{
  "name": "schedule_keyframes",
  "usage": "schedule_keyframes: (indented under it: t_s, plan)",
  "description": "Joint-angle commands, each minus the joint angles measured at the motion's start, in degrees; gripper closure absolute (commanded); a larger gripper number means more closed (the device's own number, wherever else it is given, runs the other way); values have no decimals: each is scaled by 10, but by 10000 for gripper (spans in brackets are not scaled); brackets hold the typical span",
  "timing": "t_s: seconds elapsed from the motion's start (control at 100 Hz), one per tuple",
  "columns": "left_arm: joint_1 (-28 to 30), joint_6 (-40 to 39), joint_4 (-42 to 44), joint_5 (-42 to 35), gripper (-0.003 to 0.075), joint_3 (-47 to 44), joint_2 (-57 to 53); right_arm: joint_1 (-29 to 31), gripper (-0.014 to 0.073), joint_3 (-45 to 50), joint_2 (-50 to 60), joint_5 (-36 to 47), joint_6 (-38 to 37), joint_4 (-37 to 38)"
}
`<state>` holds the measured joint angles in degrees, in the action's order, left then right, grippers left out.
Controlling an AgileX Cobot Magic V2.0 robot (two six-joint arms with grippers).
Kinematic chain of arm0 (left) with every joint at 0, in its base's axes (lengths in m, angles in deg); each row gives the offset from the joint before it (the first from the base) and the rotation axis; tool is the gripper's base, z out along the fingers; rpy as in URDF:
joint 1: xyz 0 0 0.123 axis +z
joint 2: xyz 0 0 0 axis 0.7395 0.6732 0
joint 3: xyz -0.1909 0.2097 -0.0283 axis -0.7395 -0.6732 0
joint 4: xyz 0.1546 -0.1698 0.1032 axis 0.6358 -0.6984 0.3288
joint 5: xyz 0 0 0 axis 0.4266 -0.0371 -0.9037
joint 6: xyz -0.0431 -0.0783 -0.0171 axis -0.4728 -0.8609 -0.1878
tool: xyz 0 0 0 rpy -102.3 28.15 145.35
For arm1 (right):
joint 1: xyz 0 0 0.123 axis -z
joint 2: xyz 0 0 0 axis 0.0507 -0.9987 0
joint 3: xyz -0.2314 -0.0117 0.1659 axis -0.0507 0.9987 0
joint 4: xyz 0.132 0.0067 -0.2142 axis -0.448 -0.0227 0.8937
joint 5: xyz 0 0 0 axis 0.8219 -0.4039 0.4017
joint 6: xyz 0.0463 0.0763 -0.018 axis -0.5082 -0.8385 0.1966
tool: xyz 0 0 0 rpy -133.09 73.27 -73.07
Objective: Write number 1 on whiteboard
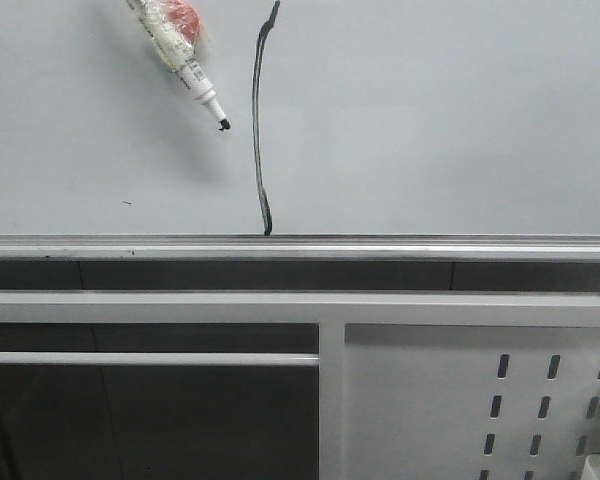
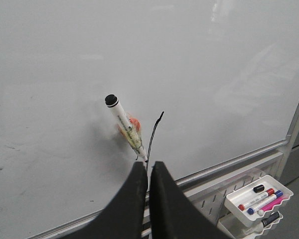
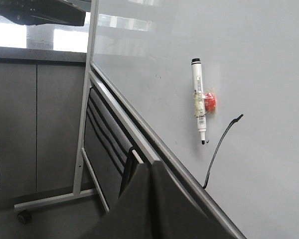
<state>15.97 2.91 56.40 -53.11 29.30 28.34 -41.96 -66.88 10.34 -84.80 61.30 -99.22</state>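
Stroke's done: the long thin black number 1 [image 1: 259, 120] runs down the glossy pale whiteboard [image 1: 440, 120] to its rail. White marker [image 1: 180, 55] clings beside it, probably magnet-parked. Left gripper [image 2: 148, 172] and right gripper [image 3: 150, 172] both pinched together, holding nothing.

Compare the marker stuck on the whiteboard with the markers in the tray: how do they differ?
The marker on the whiteboard is uncapped, with its bare tip showing; the tray markers look capped, in black, red, blue and pink. The board marker hangs alone on the panel with a red piece taped to its barrel; the tray markers lie bunched in a white tray below the rail. Most share a white barrel.
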Motion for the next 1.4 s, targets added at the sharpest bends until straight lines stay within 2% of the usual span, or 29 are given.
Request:
schedule_keyframes:
  t_s: [0.0, 0.16, 0.33, 0.51, 0.6, 0.74, 0.88, 1.02, 1.11, 1.39]
  plan:
    - [1, -1, -3, -40, 740, 14, 6, 4, 652, -15, -6, 41, -1, -10]
    - [1, -1, 0, -40, 740, 5, 3, 4, 652, -15, -6, 41, -1, -10]
    - [18, -1, 67, -66, 740, -19, -2, 4, 652, -15, -6, 41, -1, -10]
    - [115, 1, 81, -231, 740, -124, -33, 4, 652, -15, -6, 41, -1, -10]
    - [175, -9, 78, -260, 740, -177, -66, 4, 652, -15, -6, 41, -1, -10]
    - [251, -10, 78, -243, 740, -240, -133, 4, 652, -15, -6, 41, -1, -10]
    - [298, -10, 69, -196, 740, -286, -161, 4, 652, -15, -6, 40, -1, -10]
    - [311, -12, 51, -174, 740, -323, -161, 4, 652, -15, -6, 39, -1, -10]
    - [311, -12, 78, -137, 740, -322, -162, 4, 652, -15, -6, 39, -1, -10]
    - [312, -12, 78, -67, 740, -322, -163, 4, 652, -15, -6, 41, -1, -10]
